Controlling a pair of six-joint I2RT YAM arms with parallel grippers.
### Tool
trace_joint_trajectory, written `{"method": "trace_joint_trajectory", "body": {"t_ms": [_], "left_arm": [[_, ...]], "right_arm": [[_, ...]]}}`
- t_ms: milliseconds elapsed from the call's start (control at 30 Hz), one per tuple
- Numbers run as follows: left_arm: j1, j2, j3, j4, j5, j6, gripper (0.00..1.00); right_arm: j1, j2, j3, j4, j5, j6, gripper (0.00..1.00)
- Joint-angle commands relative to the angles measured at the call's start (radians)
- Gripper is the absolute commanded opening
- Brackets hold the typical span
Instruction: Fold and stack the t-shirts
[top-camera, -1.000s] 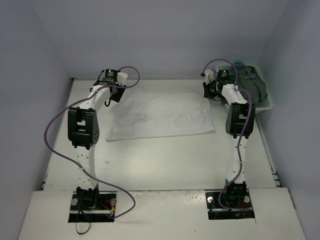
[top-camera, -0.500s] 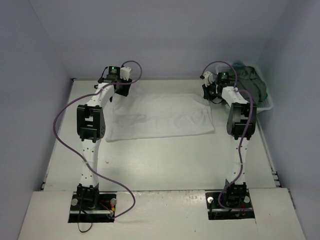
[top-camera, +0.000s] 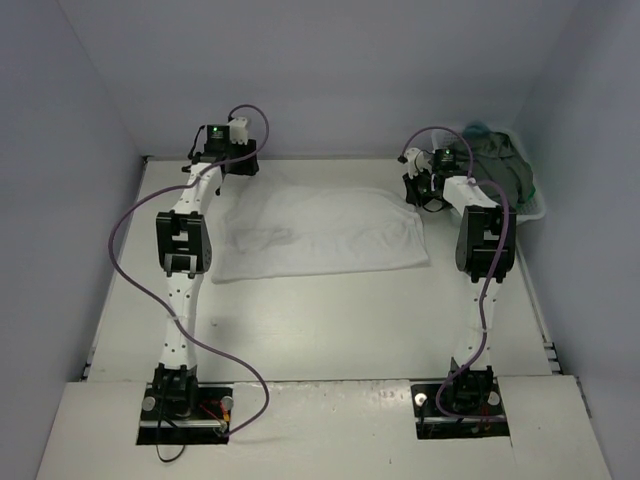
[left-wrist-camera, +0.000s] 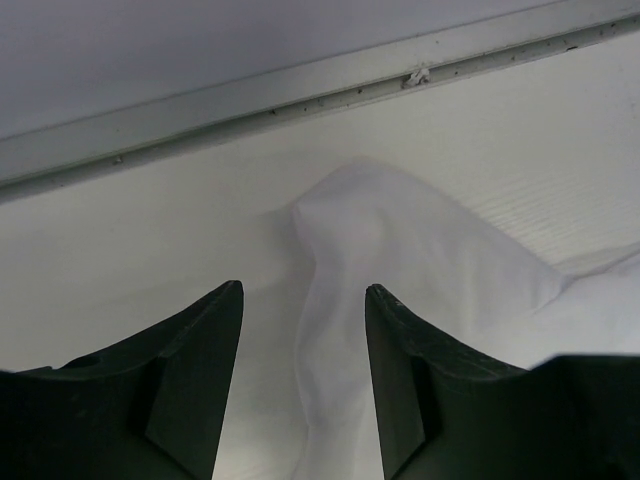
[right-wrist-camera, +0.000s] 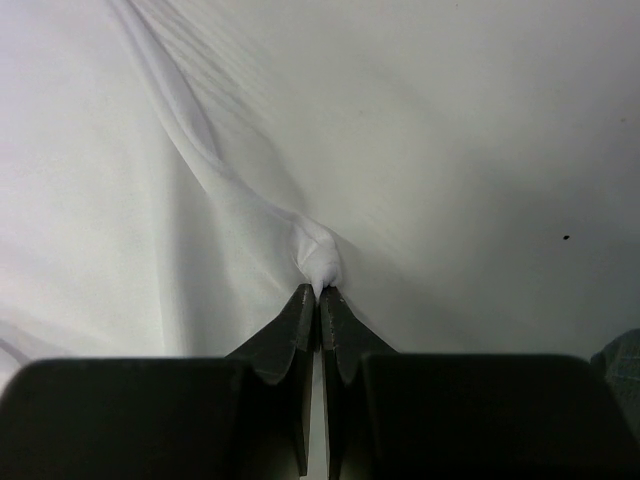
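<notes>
- The white t-shirt (top-camera: 320, 232) lay spread on the table (top-camera: 320, 330), with one gripper at each of its far corners.
- The right gripper (right-wrist-camera: 320, 292) had its jaws together on a small pinch of the white cloth. A raised crease ran away from the tips across the shirt.
- The left gripper (left-wrist-camera: 303, 300) had its jaws apart and clamped nothing. A rounded fold of the shirt lay just ahead of the tips and ran down between them, nearer to one finger than to the other.
- The step in hand, as I judge it, was to take this second far corner, so that both corners could be carried toward the near edge for a fold.
- To do it well, the left jaws should go lower and a little forward until the fold sits well inside them, and only then come together. A grip on the very edge could slip out.
- Both grips should be about equally deep, otherwise the fold would come skewed.
- Beyond the left jaws a rail (left-wrist-camera: 300, 90) ran along the foot of the back wall, near the fold, so the tips seemed to have little room to go forward.
- Beside the right jaws, on the outer side, stood a basket (top-camera: 538, 208) with a dark grey shirt (top-camera: 505, 170) heaped in it. It was near the wrist and could be knocked on the lift.
- A purple cable (top-camera: 125, 235) hung in loops from the left arm, apart from the cloth.
</notes>
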Motion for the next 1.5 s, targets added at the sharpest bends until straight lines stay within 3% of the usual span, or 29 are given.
{"method": "trace_joint_trajectory", "body": {"t_ms": [0, 500, 633, 733, 1100, 1233, 1467], "left_arm": [[0.005, 0.013, 0.069, 0.033, 0.05, -0.065, 0.47], [0.005, 0.082, 0.14, 0.034, 0.092, -0.105, 0.46], [0.005, 0.085, 0.132, 0.036, 0.129, -0.111, 0.33], [0.005, 0.086, 0.125, 0.045, 0.13, -0.113, 0.15], [0.005, 0.083, 0.112, 0.048, 0.138, -0.124, 0.11], [0.008, 0.04, 0.074, 0.056, 0.13, -0.113, 0.0], [0.022, -0.055, -0.024, 0.116, 0.113, -0.122, 0.0]], "right_arm": [[0.01, -0.022, -0.05, -0.116, 0.013, 0.0, 0.0], [0.01, -0.01, -0.062, -0.111, 0.017, 0.001, 0.0], [0.01, -0.013, -0.065, -0.108, 0.019, 0.003, 0.0], [0.01, -0.014, -0.065, -0.108, 0.017, 0.003, 0.0], [0.01, -0.019, -0.07, -0.108, 0.016, 0.0, 0.0], [0.01, -0.017, -0.07, -0.105, 0.017, 0.001, 0.0], [0.01, -0.031, -0.083, -0.096, 0.036, 0.012, 0.0]]}}
